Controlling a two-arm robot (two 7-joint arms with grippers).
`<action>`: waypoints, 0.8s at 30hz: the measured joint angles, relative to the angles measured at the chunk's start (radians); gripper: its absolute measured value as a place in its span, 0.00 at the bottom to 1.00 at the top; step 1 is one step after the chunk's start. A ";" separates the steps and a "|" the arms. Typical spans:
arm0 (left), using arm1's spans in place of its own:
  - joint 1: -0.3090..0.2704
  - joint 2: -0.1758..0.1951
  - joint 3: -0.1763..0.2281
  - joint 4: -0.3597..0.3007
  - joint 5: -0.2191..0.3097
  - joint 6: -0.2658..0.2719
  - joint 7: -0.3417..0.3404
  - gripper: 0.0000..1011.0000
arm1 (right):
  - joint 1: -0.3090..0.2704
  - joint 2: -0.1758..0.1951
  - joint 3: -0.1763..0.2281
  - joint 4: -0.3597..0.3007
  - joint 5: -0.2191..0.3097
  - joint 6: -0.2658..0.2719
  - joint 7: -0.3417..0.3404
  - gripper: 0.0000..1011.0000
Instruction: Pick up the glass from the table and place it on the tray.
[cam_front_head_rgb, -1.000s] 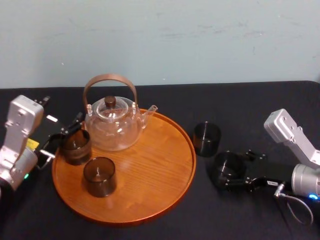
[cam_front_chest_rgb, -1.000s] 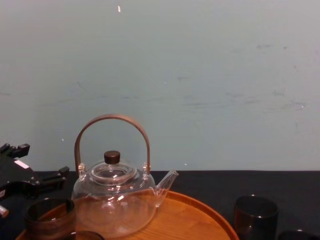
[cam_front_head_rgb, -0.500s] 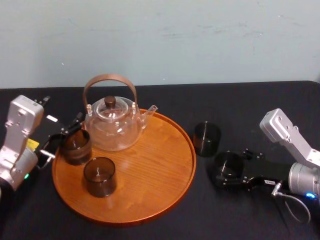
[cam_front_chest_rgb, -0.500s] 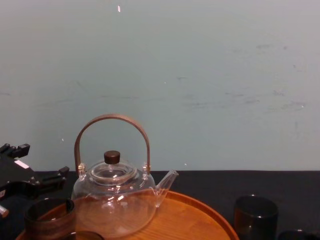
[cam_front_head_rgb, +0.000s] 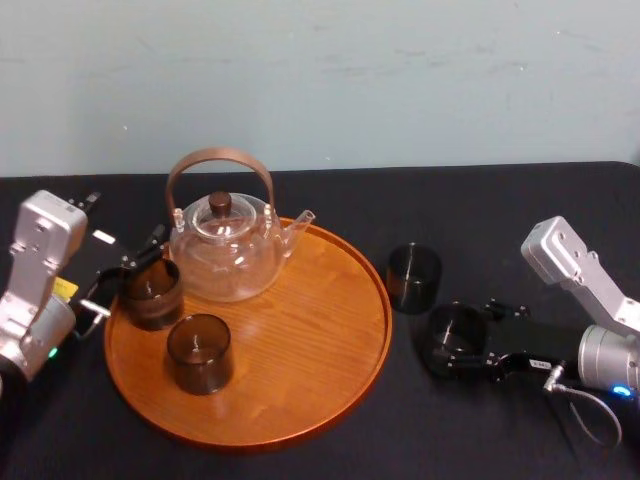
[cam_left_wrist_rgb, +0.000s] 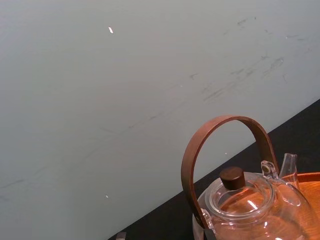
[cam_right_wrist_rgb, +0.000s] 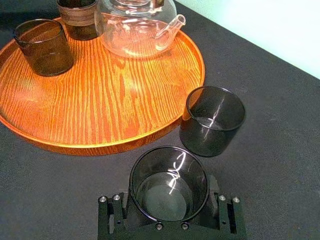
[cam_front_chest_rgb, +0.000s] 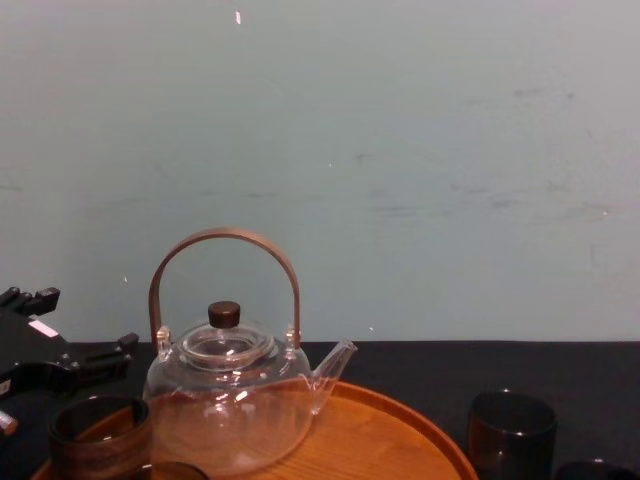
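A pale, seemingly scuffed wall (cam_front_head_rgb: 400, 70) backs the black-covered table (cam_front_head_rgb: 480, 210).

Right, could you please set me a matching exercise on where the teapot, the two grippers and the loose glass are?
1 teapot
2 right gripper
3 left gripper
4 loose glass

A around the near glass on the table
B on the tray, far side
C on the table, right of the tray
D at the left glass on the tray

Pairs: 1-B, 2-A, 3-D, 4-C
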 joint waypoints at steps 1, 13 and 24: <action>0.000 0.000 0.000 0.000 0.000 0.000 0.000 0.99 | 0.000 0.000 0.000 0.000 0.000 0.000 0.000 0.89; 0.000 0.000 0.000 0.000 0.000 0.000 0.000 0.99 | -0.001 0.000 0.001 0.000 0.002 0.000 0.001 0.89; 0.000 0.000 0.000 0.000 0.000 0.000 0.000 0.99 | -0.001 0.032 0.002 -0.026 0.019 -0.003 0.042 0.89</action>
